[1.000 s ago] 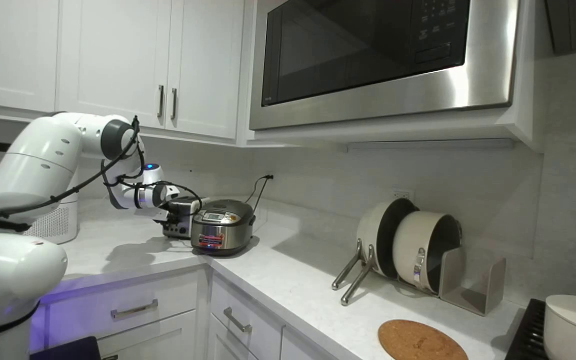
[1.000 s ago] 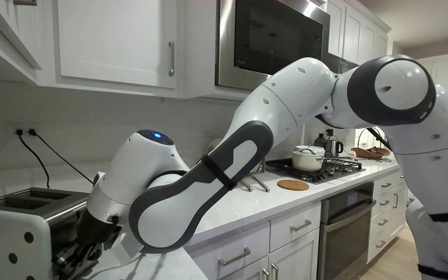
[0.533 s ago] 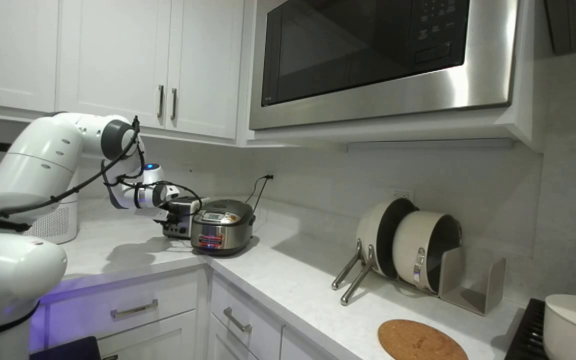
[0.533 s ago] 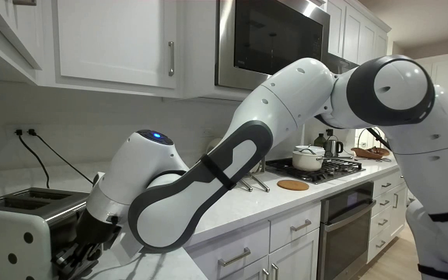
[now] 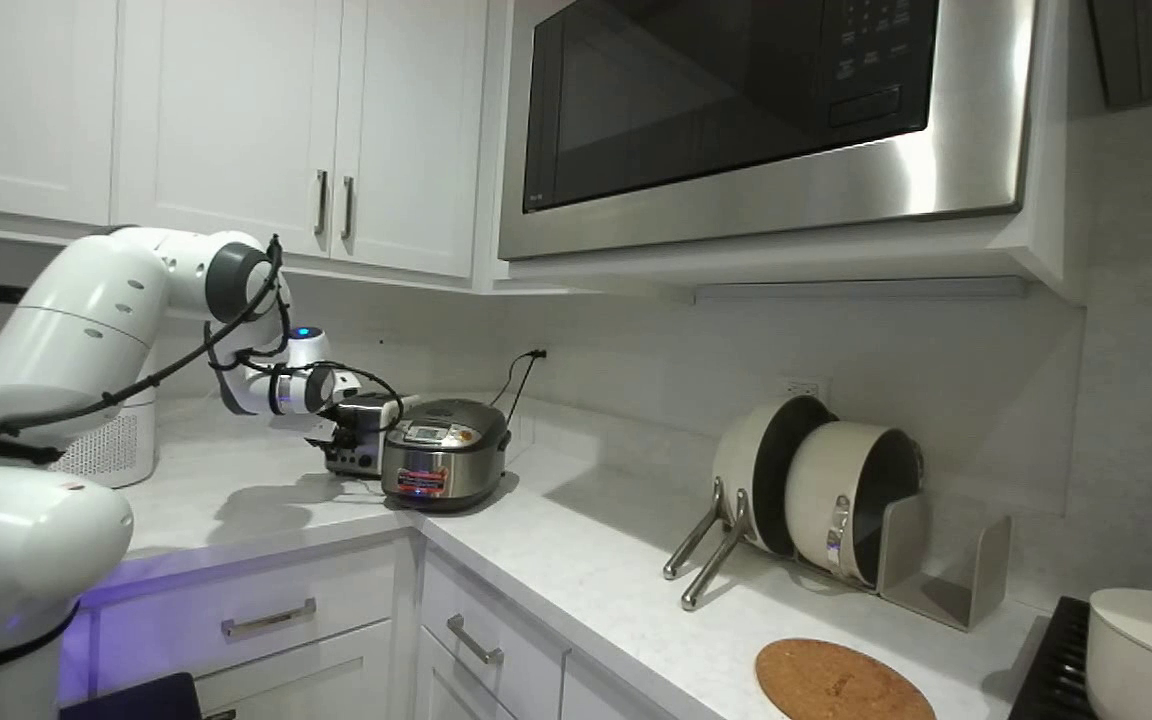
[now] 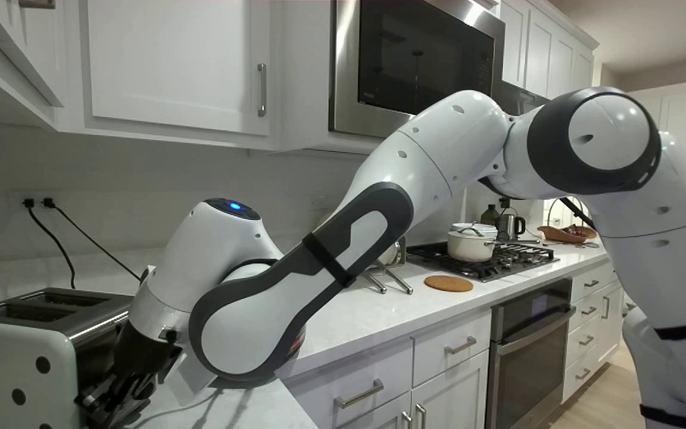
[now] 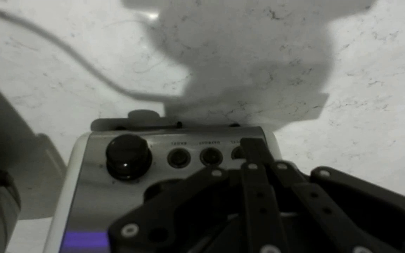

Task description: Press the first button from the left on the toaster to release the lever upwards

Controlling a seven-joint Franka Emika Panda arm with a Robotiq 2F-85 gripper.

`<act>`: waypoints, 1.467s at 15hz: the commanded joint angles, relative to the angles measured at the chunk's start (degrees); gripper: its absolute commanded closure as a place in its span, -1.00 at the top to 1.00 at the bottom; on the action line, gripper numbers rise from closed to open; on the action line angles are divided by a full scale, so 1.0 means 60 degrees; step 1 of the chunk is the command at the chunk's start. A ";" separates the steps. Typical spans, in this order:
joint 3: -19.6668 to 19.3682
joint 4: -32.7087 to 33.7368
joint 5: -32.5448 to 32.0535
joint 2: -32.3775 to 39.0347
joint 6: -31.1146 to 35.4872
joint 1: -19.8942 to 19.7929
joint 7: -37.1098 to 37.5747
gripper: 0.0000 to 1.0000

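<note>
Obstacle beside toaster (image 6: 33, 345): rice cooker (image 5: 444, 458)

In an exterior view, the toaster (image 6: 3, 360) runs off the left and bottom edges. In an exterior view, the rice cooker (image 5: 451, 450), with a red sticker (image 5: 423, 482) too small to read, hides part of it. There the cream pot (image 5: 1148, 650) is cut off on the right, the cork mat (image 5: 841, 680) at the bottom. In the wrist view, the fingers (image 7: 257, 151) cover part of the end button (image 7: 236, 153) and its word (image 7: 236, 142). I can't tell if they touch that button. They hide some of a dark round piece (image 7: 156, 189).
</note>
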 commanded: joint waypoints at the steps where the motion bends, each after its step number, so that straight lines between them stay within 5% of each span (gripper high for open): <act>1: 0.0213 0.0949 0.0245 0.0893 -0.0378 -0.0226 -0.0411 -1.00; 12: -0.0012 0.0880 -0.0120 0.0722 -0.0320 -0.0099 -0.0272 -1.00; 22: -0.1052 0.0791 -0.2370 0.0529 -0.0566 0.0721 -0.0134 -1.00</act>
